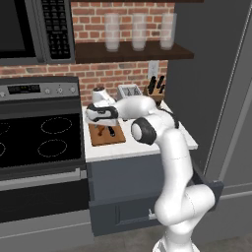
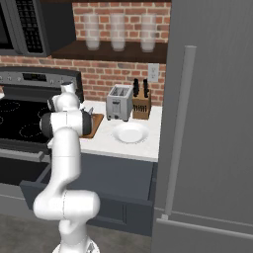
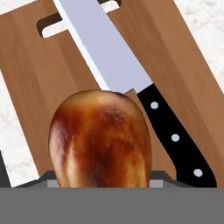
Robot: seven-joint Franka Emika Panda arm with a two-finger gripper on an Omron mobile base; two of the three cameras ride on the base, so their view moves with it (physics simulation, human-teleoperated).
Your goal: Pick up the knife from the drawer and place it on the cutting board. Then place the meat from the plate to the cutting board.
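The brown wooden cutting board (image 3: 39, 83) lies on the counter beside the stove. Across the board (image 1: 106, 135) lies the knife (image 3: 131, 78), silver blade toward the slot end, black handle (image 1: 111, 131) on the near side. The reddish-brown meat (image 3: 100, 140) hangs just above the board, left of the knife handle, thick end toward the camera. My gripper (image 1: 101, 124) points down over the board; its small dark tips flank the meat at the bottom of the hand view and press on it. The white plate (image 2: 131, 132) stands bare. The dark grey drawer (image 1: 123, 209) is pulled out.
The black stove (image 1: 39, 133) borders the board on the left. A toaster (image 2: 118, 102) and a knife block (image 2: 142, 101) stand at the back of the counter. The grey fridge (image 2: 212, 123) closes the right side. The open drawer juts out below the counter edge.
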